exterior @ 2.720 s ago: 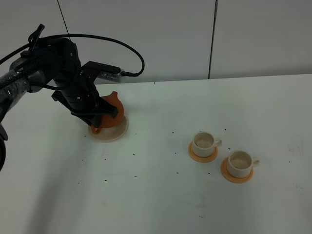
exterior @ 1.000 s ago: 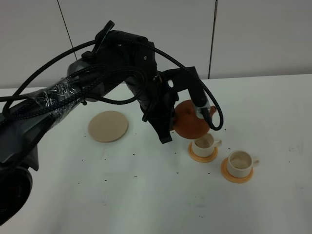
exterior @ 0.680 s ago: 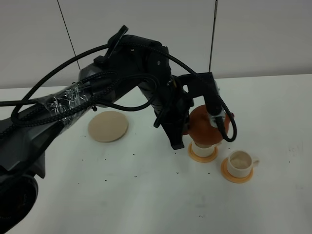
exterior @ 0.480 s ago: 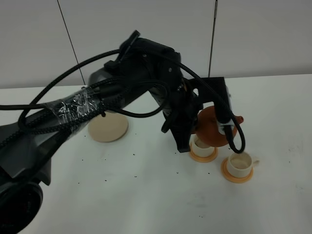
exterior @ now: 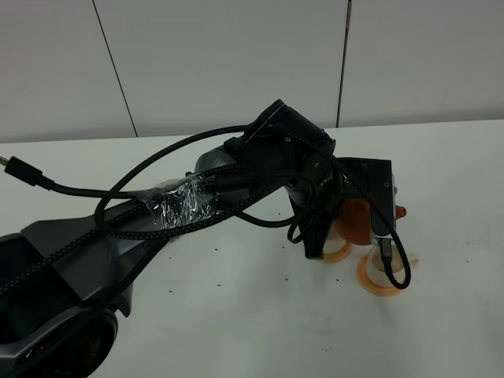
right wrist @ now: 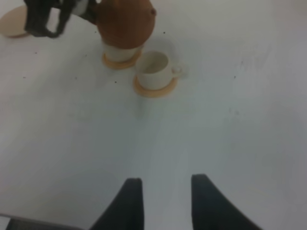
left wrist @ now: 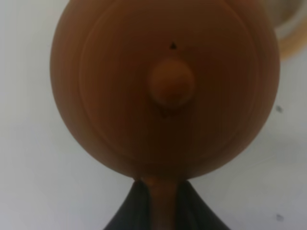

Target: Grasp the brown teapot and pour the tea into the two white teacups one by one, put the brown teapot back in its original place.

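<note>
A: Where was the brown teapot (right wrist: 125, 21)?

B: Lifted off the desk (right wrist: 216, 134) and hanging right above 1 white teacup (right wrist: 120, 51), low enough to hide most of that cup. I'd judge it was carried there so a small tilt would reach the cups.

A: And what held it?

B: The left gripper (left wrist: 160, 191), clamped on the loop handle (left wrist: 162, 206) with a dark finger pressed on either side. Gripping there kept the pot level, with the lid knob (left wrist: 171, 86) facing the wrist camera, and left the spout (exterior: 400, 211) free.

A: Was it pouring?

B: Nothing showed running from the spout. It pointed away from the covered teacup, towards the 2nd teacup (right wrist: 153, 69), which stood just beside the covered one on its own orange coaster (right wrist: 154, 90) and looked pale inside. So I'd guess the pour had not yet begun.

A: The pot's resting place?

B: The beige saucer (right wrist: 12, 26) lay bare, well apart from the covered teacup, ready for the return.

A: The other arm?

B: The right gripper (right wrist: 165, 184) waited well away from that cup, jaws apart and holding nothing.
</note>
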Tool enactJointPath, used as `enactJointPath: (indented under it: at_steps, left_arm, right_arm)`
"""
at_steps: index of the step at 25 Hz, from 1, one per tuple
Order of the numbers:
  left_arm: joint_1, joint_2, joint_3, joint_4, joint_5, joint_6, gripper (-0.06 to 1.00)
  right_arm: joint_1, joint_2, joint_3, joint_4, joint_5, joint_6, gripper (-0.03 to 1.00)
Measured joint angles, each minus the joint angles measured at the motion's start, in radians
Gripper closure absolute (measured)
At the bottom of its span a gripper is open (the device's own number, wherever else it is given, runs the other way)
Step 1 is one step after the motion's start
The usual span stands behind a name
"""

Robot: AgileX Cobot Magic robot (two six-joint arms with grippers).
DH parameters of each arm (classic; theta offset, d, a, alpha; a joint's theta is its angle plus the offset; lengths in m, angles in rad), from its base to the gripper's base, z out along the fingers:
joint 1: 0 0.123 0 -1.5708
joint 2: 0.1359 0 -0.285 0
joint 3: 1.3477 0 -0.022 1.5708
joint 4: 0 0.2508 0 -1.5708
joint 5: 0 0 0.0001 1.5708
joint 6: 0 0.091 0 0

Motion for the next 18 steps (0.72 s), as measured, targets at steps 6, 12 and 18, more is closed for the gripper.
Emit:
enactJointPath:
  at_steps: [6,12,18]
  left_arm:
    - [-0.005,0.000,0.000,0.055,-0.060,-0.015,0.77]
    - [-0.006,0.000,0.000,0.107,-0.089,-0.005,0.77]
    - [-0.027,0.028,0.000,0.171,-0.121,0.040,0.77]
  right_arm:
    - [0.000,0.000,0.000,0.000,0.000,0.000,0.73]
    - [0.000,0.000,0.000,0.000,0.000,0.000,0.73]
    - [0.000,0.000,0.000,0.000,0.000,0.000,0.73]
